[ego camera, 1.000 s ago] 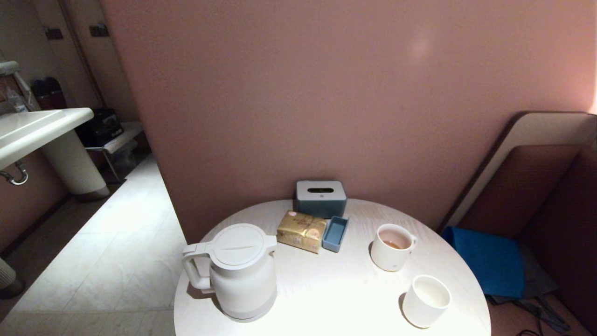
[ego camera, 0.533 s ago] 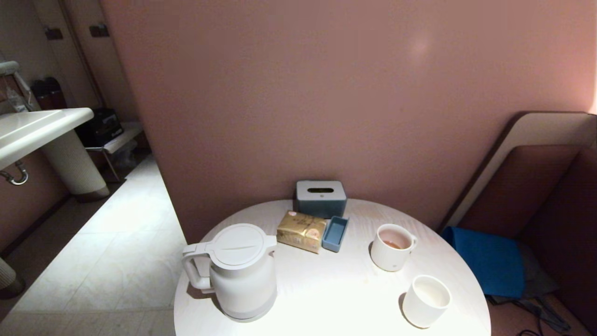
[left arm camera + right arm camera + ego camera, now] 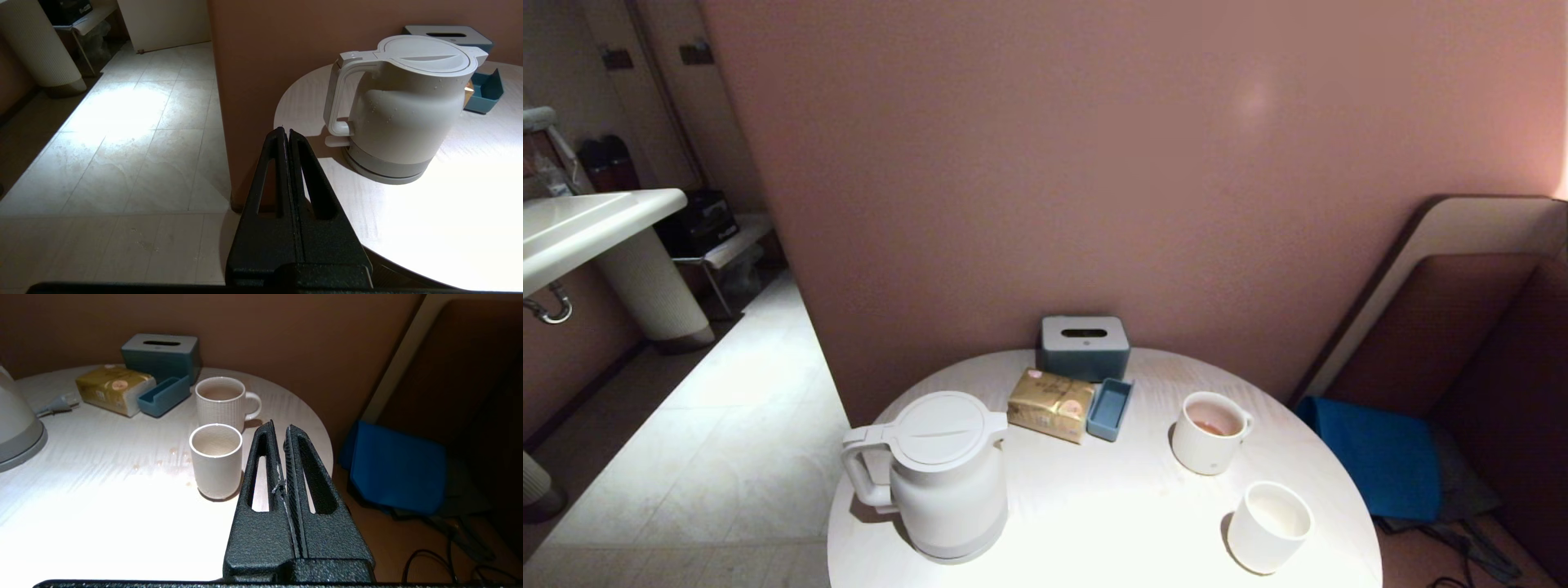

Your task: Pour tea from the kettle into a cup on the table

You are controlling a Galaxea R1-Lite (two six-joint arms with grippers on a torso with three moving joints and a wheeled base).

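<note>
One kettle stands upright at the near left of the round worktop; two white drinking vessels stand at the right, one plain cup nearest and one ribbed mug behind it holding reddish tea. At the back lie one tissue box, one gold packet and one blue tray. Left end effector and right end effector both have fingers pressed together, holding and touching nothing, short of the worktop's near edge.
</note>
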